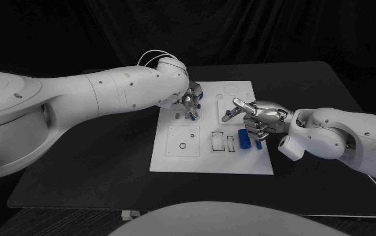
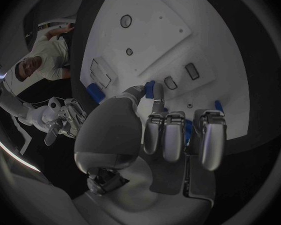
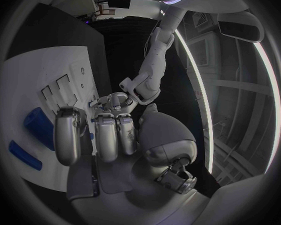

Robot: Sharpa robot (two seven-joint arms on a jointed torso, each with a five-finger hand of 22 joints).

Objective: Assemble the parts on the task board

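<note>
Working mid-assembly on the flat white plastic task board (image 1: 182,162). Left silver hand (image 1: 188,101) pinching a small blue plastic part (image 1: 198,93) at its fingertips, over the board's far recesses. Right silver hand (image 1: 257,119) hovering beside, fingers curled; holding nothing. Two loose blue cylindrical parts (image 1: 244,138) lying just under those fingers. Next, probably seating the pinched piece squarely. No legible writing.

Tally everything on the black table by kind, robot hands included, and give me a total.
2 silver many-fingered hands: left hand, right hand
1 flat white task board
6 small blue parts seen from the head view; the hands may hide more
Total: 9
</note>
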